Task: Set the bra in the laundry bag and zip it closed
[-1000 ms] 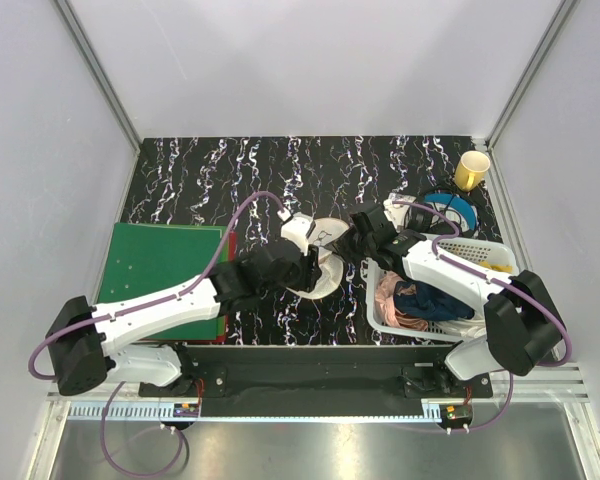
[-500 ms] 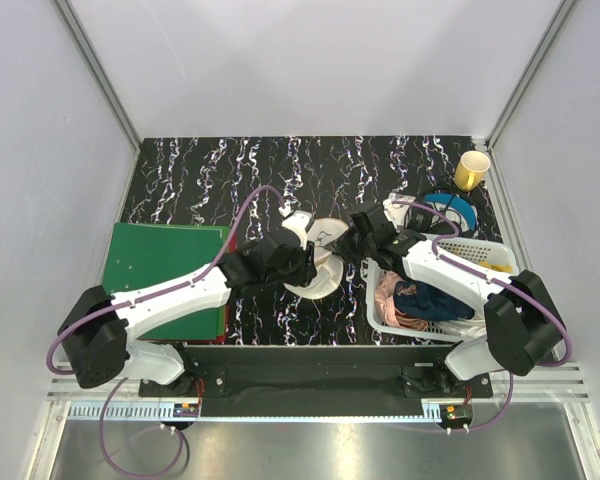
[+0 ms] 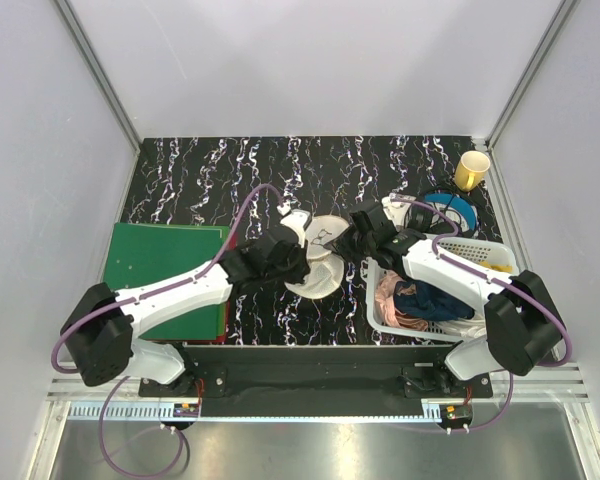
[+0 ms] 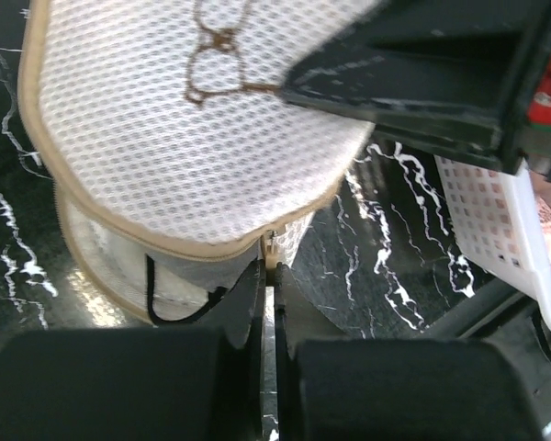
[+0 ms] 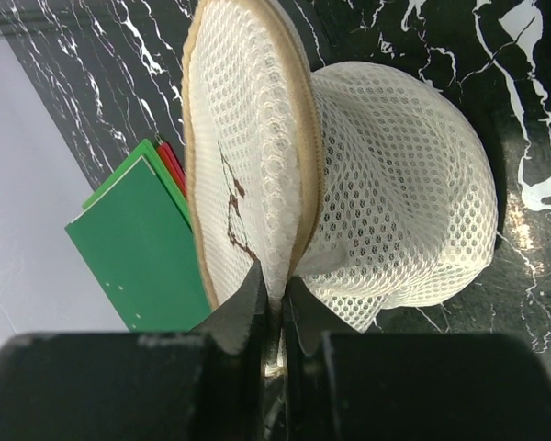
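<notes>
The left gripper [image 4: 268, 268] clamps the zipper tab [image 4: 272, 246] on the laundry bag [image 4: 193, 138]; the right gripper [image 5: 274, 280] pinches the lid rim [image 5: 300, 165]. Draw the tab along the seam.

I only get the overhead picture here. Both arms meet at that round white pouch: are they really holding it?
Observer: Yes for the right one. Its wrist camera shows the right gripper shut on the edge of the laundry bag, on the half that stands upright.
Visitor: And the left one?
Observer: Its wrist camera shows the left gripper shut, its tips at a small tan tab on the bag's seam.
Visitor: So is the bag zipped?
Observer: No. From the left wrist, a gap shows between the two halves, with a thin black loop in it.
</notes>
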Tool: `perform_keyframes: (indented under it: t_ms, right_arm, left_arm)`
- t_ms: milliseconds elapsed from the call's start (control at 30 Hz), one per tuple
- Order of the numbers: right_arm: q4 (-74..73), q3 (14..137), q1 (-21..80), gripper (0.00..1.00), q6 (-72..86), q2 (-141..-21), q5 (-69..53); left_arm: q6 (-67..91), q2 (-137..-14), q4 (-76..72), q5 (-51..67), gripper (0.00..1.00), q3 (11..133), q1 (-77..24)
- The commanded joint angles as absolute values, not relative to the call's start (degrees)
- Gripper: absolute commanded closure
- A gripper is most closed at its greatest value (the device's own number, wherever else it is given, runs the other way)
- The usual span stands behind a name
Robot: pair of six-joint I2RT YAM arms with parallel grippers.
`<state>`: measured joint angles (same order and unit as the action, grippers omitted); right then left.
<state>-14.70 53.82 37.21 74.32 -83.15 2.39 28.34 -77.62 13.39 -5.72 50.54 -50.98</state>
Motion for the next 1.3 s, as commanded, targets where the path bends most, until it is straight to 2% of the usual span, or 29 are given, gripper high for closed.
perform_keyframes:
  t_ms: [0, 267, 300, 367, 400, 500, 633, 833, 1167, 1267]
  right_arm:
    - [-14.06, 57.83, 35.08, 1.00, 67.62, -83.23, 2.90]
    - [-15.73, 70.11, 30.85, 0.98, 53.63, -94.20, -11.84]
    - [-16.17, 71.18, 30.94, 0.86, 50.74, -94.91, -12.82]
    - [-20.11, 73.56, 30.94, 0.72, 48.26, -95.45, -12.66]
    - [-21.26, 73.56, 30.94, 0.56, 46.77, -94.93, -12.40]
    - [-23.11, 69.89, 30.94, 0.32, 46.40, -90.19, -9.41]
    - [-24.87, 63.92, 31.11, 0.26, 47.19, -83.51, -6.68]
    - [-21.72, 62.22, 33.74, 0.27, 50.45, -81.73, -8.79]
    - [-18.64, 63.28, 38.67, 0.45, 52.47, -89.65, -7.21]
    - [-18.63, 63.54, 38.24, 0.75, 51.68, -89.74, -4.23]
  left_arm:
    - [26.46, -74.53, 14.59, -5.37, 1.00, 47.64, -47.47]
    - [23.90, -71.72, 8.63, 5.09, 1.00, 43.42, -46.23]
    - [24.17, -71.81, 7.66, 6.58, 1.00, 43.42, -46.23]
    - [25.83, -72.07, 4.77, 7.29, 1.00, 43.85, -46.14]
    - [26.36, -72.33, 3.79, 8.25, 1.00, 44.12, -46.23]
    - [28.21, -74.17, 1.15, 9.75, 1.00, 45.52, -46.14]
    - [29.71, -76.99, 0.53, 11.07, 1.00, 47.81, -46.14]
    - [31.02, -78.22, 0.09, 13.01, 1.00, 47.55, -46.32]
    - [30.67, -75.59, -0.18, 11.69, 1.00, 46.50, -46.23]
    - [30.32, -75.59, 1.66, 9.33, 1.00, 45.44, -45.71]
